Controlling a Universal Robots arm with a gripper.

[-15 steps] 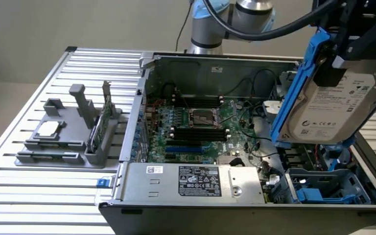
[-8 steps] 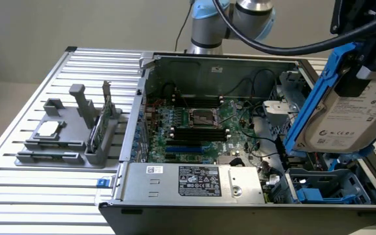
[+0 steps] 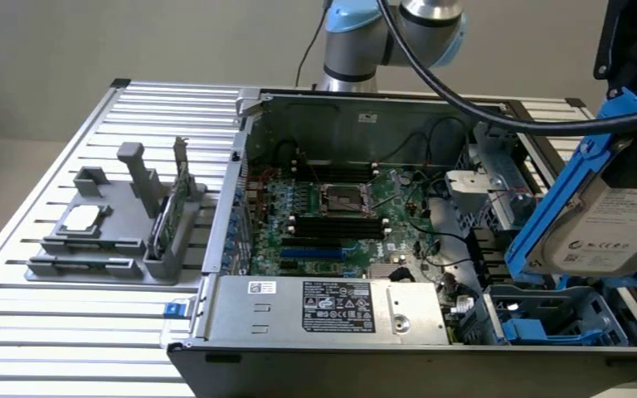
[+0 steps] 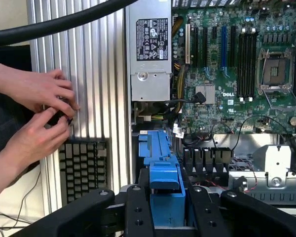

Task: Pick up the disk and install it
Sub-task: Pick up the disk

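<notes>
Above the drive bay (image 3: 551, 319) of the open computer case (image 3: 407, 369), the claw (image 4: 165, 212) grasps the disk (image 3: 612, 224) by its blue carrier, tilted, seemingly to align with the bay.

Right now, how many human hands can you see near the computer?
2. One hand is at the edge of the ribbed metal table; the second hand meets it fingertip to fingertip, next to the keyboard. More may be hidden.

1. "DELL", in white letters, stands on the motherboard (image 4: 237, 69).
2. The power supply label (image 4: 152, 32) carries certification marks; its small print cannot be read.
3. The disk (image 3: 612, 225) bears a white label, print too small to read.
</notes>
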